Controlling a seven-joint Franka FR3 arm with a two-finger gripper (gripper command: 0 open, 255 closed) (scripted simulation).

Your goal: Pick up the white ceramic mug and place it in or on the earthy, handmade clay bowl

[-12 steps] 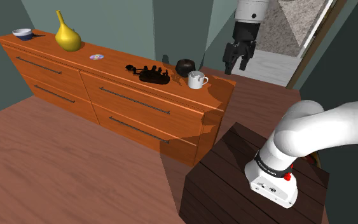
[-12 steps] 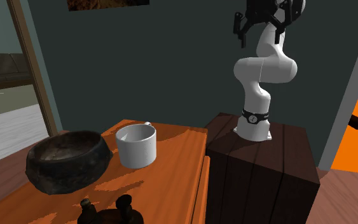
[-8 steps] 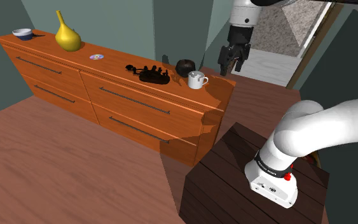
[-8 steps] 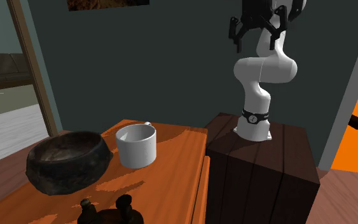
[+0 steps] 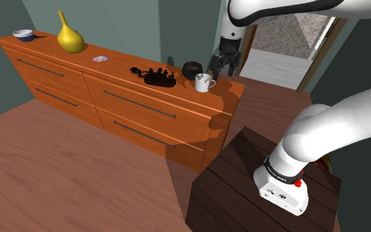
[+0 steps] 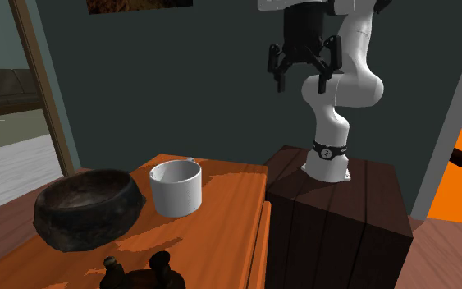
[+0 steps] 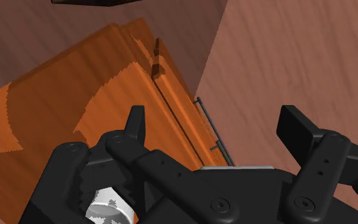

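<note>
Wrist view: gripper [image 7: 215, 121] agape, empty.

1. The black gripper [image 7: 217, 127] holds its two fingers [image 7: 136, 124] wide apart.
2. Between them show the front edge of the orange wooden dresser [image 7: 75, 108] and a slim metal drawer handle [image 7: 210, 127].
3. Brown wood floor [image 7: 285, 57] lies beyond the dresser's edge.
4. A white mug [image 7: 107, 210] peeks out from behind the gripper's body.

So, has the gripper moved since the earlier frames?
Yes: in the shoulder view the gripper has dropped leftward, nearer the white mug on the dresser.
</note>
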